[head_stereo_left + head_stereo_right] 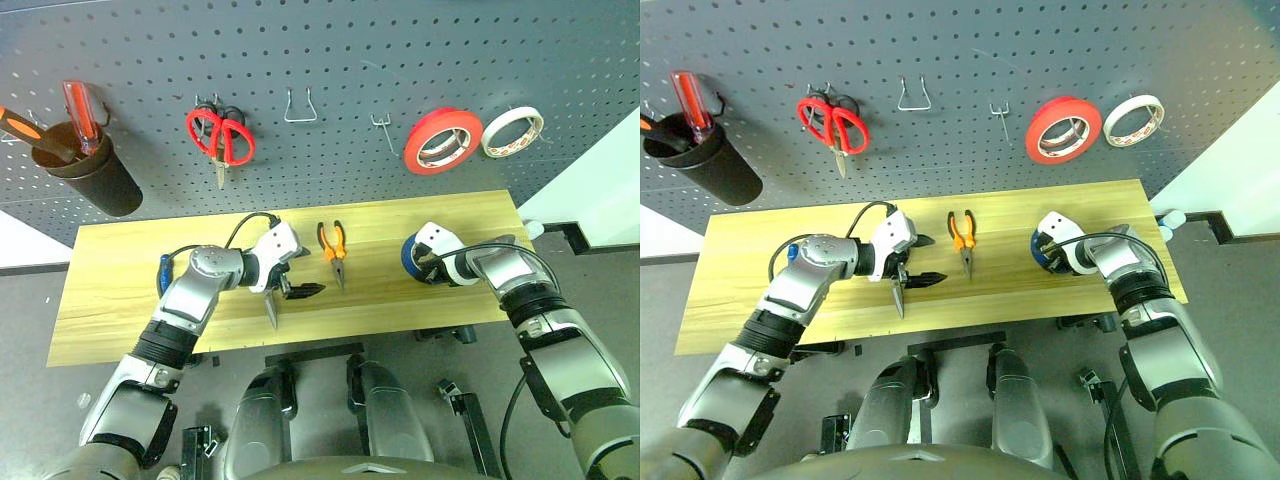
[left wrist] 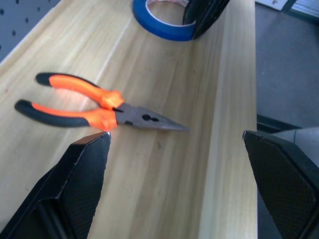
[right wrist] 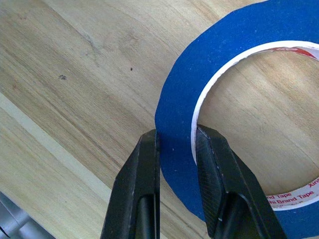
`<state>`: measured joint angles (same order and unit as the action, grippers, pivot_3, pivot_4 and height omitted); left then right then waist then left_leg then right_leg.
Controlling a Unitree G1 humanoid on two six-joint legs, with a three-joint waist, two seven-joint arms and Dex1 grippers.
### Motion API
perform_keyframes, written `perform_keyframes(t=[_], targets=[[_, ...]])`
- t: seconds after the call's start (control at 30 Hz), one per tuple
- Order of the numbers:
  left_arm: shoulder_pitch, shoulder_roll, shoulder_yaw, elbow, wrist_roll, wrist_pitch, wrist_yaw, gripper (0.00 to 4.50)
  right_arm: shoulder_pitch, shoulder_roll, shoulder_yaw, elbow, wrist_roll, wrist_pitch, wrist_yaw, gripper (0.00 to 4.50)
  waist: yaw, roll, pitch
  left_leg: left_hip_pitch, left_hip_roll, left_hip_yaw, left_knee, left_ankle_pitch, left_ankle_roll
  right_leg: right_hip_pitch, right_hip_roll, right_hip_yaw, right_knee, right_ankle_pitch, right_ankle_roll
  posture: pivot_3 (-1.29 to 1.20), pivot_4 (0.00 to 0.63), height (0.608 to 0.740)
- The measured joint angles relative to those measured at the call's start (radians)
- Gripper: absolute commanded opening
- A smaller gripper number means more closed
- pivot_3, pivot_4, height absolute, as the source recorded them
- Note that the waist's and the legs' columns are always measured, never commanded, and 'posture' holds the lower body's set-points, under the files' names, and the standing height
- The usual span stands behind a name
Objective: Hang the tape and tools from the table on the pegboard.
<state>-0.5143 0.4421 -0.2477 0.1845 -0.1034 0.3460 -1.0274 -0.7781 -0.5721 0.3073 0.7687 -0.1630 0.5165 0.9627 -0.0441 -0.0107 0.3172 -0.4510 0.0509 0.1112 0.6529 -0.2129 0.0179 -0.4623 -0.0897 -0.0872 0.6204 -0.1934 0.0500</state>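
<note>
The blue tape lies flat on the right part of the table. My right gripper is shut on its wall, one finger outside and one inside the hole; it also shows as the right gripper. The orange-and-black pliers lie mid-table, tip toward the front edge. My left gripper hangs open just to their left, nothing between its fingers. A silver scissors blade pokes out from under that hand, the handles hidden. A small blue screwdriver lies by my left forearm. The pegboard rises behind.
On the pegboard hang red scissors, a red tape roll and a cream-white roll. Two empty hooks sit between them. A black cup with orange and red screwdrivers hangs at the left.
</note>
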Motion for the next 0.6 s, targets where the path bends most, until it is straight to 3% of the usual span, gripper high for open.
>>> perform_keyframes(t=[0.13,0.23,0.4,0.6], targets=[[0.029,0.012,0.027,-0.028,-0.033,-0.007,-0.012,4.50,0.068,-0.017,-0.012,-0.133,0.030,0.039,0.047,0.66,0.002,0.000,0.000,-0.001,0.000,0.000,-0.001,0.000,-0.001,-0.001,0.000,0.000,0.000,0.001,0.002,-0.10,0.287,0.731],[0.054,0.035,0.048,-0.057,-0.067,-0.011,-0.031,4.50,0.171,-0.058,-0.061,-0.359,0.093,0.112,0.083,0.66,0.003,0.001,-0.001,-0.004,-0.001,0.000,-0.001,0.000,-0.001,-0.003,-0.001,-0.001,0.000,0.001,0.003,-0.12,0.258,0.731],[0.115,0.082,0.109,-0.124,-0.137,-0.013,-0.071,4.50,0.319,-0.142,-0.171,-0.768,0.239,0.234,0.146,0.66,-0.001,0.001,-0.001,-0.008,-0.001,-0.002,0.003,0.000,-0.001,-0.004,0.000,-0.003,0.000,0.001,0.004,-0.15,0.217,0.731],[0.181,0.103,0.189,-0.188,-0.244,-0.080,-0.142,4.50,0.373,-0.179,-0.322,-1.041,0.409,0.296,0.157,0.66,-0.003,0.001,-0.008,-0.012,0.000,-0.004,0.009,-0.001,-0.002,-0.004,0.001,-0.004,-0.001,0.004,0.001,-0.18,0.175,0.731]])
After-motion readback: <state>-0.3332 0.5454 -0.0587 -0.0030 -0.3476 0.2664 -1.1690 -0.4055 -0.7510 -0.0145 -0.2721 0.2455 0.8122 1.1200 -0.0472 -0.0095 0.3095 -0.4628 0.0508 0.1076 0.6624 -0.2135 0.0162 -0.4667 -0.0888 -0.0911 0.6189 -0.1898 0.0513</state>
